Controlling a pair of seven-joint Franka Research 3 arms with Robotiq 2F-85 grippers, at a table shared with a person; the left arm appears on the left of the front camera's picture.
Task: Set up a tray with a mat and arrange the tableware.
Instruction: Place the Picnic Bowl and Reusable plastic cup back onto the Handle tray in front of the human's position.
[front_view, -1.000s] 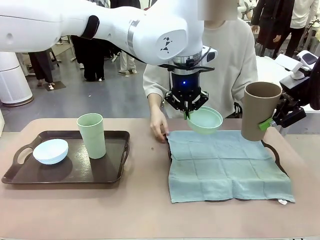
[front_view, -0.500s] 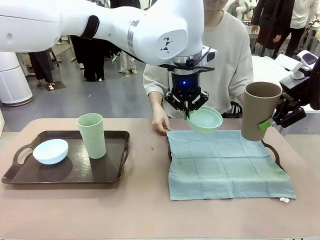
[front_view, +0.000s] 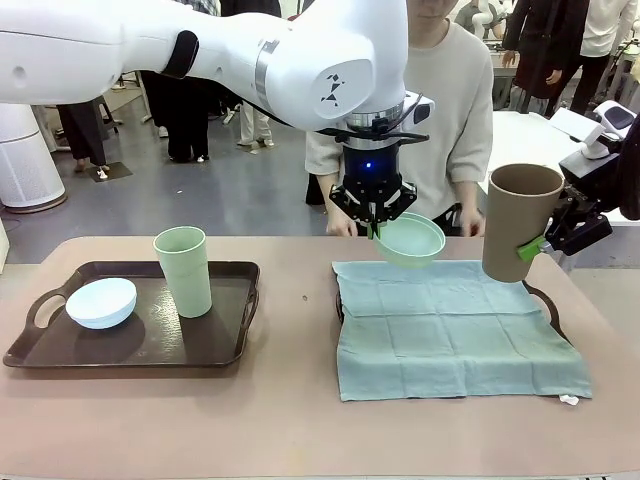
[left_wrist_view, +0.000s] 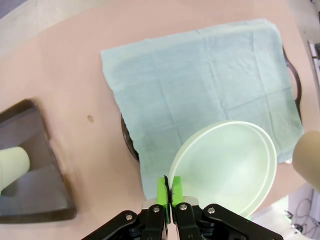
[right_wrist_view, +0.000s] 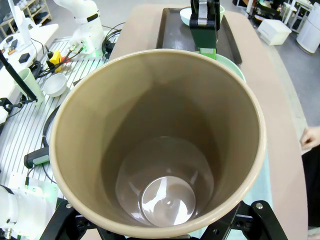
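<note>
**Mint green bowl and brown cup wait above a mat the person has just let go**

Mint green bowl hangs over the far left part of the mat, clear of the cloth. The left gripper is pinched tight on the bowl's left rim. The bowl is tipped, with its mouth turned up and somewhat toward the near side.

The brown cup hangs above the mat's far right corner. The right gripper is clamped around its lower wall from the right. The cup is close to upright, its long axis vertical and its mouth up.

A second ago the person's hand was on the mat's far left corner, straightening it. That hand has now drawn back off the table. The mat lies flat over the right tray, whose handles peek out at both ends. Neither arm has shifted meanwhile.

With the cloth released, the mat step looks finished and both pieces seem free to go down onto it.

The light green cup and pale blue bowl stand on the left tray, not yet brought over.
</note>
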